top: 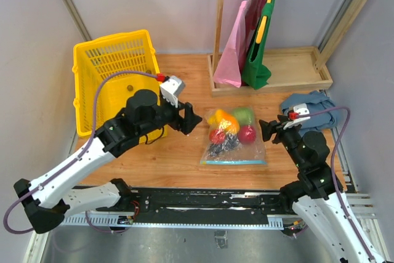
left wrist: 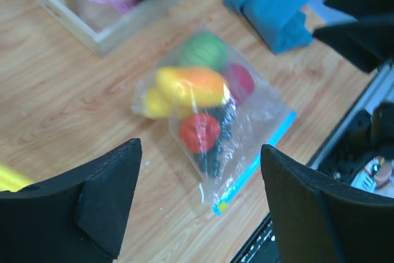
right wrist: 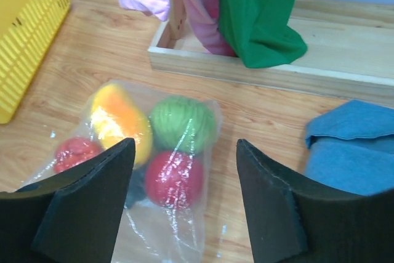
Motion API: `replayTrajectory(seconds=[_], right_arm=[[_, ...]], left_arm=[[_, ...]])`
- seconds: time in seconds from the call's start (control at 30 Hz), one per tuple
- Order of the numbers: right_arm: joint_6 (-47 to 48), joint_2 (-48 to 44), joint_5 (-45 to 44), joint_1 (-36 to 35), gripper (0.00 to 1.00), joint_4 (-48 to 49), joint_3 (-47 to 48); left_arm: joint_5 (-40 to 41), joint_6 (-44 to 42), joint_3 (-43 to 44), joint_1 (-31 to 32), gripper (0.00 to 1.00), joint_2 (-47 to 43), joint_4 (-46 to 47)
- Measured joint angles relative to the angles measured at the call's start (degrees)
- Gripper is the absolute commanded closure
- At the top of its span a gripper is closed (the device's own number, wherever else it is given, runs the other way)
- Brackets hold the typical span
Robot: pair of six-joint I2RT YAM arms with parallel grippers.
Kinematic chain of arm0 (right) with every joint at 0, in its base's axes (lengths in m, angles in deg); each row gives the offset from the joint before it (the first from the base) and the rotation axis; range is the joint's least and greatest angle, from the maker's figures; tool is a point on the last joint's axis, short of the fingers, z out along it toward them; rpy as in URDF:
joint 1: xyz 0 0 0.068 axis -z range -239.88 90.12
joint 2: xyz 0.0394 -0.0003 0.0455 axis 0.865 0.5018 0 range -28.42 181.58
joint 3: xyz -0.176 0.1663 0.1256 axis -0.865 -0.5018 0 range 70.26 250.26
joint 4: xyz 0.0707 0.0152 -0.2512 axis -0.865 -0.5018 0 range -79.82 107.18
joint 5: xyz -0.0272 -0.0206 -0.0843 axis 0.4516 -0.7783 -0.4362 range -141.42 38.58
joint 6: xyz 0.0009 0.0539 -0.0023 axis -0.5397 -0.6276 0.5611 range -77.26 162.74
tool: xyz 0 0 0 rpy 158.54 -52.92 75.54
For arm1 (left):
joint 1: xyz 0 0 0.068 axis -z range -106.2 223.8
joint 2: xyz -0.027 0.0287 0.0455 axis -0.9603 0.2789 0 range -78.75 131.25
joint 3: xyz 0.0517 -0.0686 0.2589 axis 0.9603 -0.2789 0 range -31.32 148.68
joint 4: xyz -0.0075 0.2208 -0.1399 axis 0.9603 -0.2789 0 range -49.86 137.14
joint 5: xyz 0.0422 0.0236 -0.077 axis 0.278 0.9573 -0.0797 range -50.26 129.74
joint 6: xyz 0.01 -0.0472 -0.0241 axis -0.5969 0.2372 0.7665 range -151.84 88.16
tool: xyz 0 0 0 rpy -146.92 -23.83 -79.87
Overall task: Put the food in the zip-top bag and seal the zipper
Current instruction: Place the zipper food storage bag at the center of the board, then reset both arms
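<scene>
Food (top: 229, 124) sits bagged; zipper (top: 234, 162) faces the front edge
Left gripper (top: 194, 121), right gripper (top: 266, 130) spread, empty; a skewed pinch could slide the floppy zip-top bag (top: 249, 149), leaving gaps

Clear zip-top bag (top: 256, 152) lying flat on the wooden tabletop (top: 178, 158), light-blue zipper (top: 233, 162) along its near edge, containing the food: pale green round piece (top: 243, 115), orange-yellow mango (top: 223, 119), two red pieces (top: 247, 133), and dark grape bunch (top: 225, 146).

Built of white-shelled links (top: 74, 167) and black joints (top: 143, 106); trailed by looping purple cables (top: 95, 106); tipped with matte black wedge-shaped fingers (left wrist: 101, 204); tagged with red connectors (top: 161, 78).
</scene>
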Motion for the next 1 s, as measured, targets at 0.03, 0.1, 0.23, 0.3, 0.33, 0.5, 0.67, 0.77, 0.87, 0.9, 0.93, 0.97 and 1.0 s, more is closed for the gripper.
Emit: replayTrajectory(seconds=[0.03, 0.1, 0.23, 0.3, 0.33, 0.5, 0.67, 0.77, 0.87, 0.9, 0.93, 0.97, 1.0], right_arm=[[0.6, 0.0, -0.6, 0.0, 0.18, -1.5, 0.9], [1.6, 0.0, -2.0, 0.0, 0.04, -4.0, 2.6], [3.4, -0.9, -5.9, 0.0, 0.02, -7.7, 4.9], [3.8, -1.2, -7.5, 0.0, 0.02, -9.2, 6.0], [4.0, -1.3, -8.2, 0.0, 0.02, -9.9, 6.4], [4.8, -1.3, -12.1, 0.0, 0.02, -14.7, 10.1], [4.5, -1.4, -17.5, 0.0, 0.02, -20.0, 15.9], [4.4, -3.8, -19.9, 0.0, 0.02, -21.7, 18.2], [4.4, -6.2, -19.6, 0.0, 0.02, -22.6, 18.1], [4.4, -6.8, -19.4, 0.0, 0.02, -22.6, 18.1], [4.4, -7.6, -19.2, 0.0, 0.02, -22.7, 18.0], [4.4, -8.5, -19.1, 0.0, 0.02, -22.7, 17.9], [4.4, -9.0, -19.1, 0.0, 0.02, -22.7, 17.9]], left_arm=[[1.1, 0.7, 1.3, -0.6, 0.12, -0.3, -0.5], [2.9, 1.9, 3.6, -2.8, 0.06, -0.5, -1.8], [4.1, 3.9, 5.3, -12.7, 0.03, -1.7, -3.5], [3.0, 4.6, 5.4, -19.6, 0.03, -2.6, -4.3], [2.1, 5.0, 5.4, -23.2, 0.03, -3.1, -4.9], [0.7, 7.8, 4.3, -33.6, 0.03, -7.9, -6.1], [4.4, 9.0, 2.5, -33.9, 0.01, -19.2, -8.3], [10.8, 9.1, 1.6, -33.9, 0.01, -32.6, -8.5], [14.8, 8.5, -0.5, -33.9, 0.01, -40.6, -8.3], [15.7, 8.2, -1.1, -33.9, 0.01, -42.9, -8.4], [16.4, 8.0, -1.5, -33.9, 0.01, -44.2, -8.4], [17.3, 7.9, -2.0, -33.9, 0.01, -45.6, -8.3], [17.9, 7.7, -2.4, -33.9, 0.01, -46.4, -8.4]])
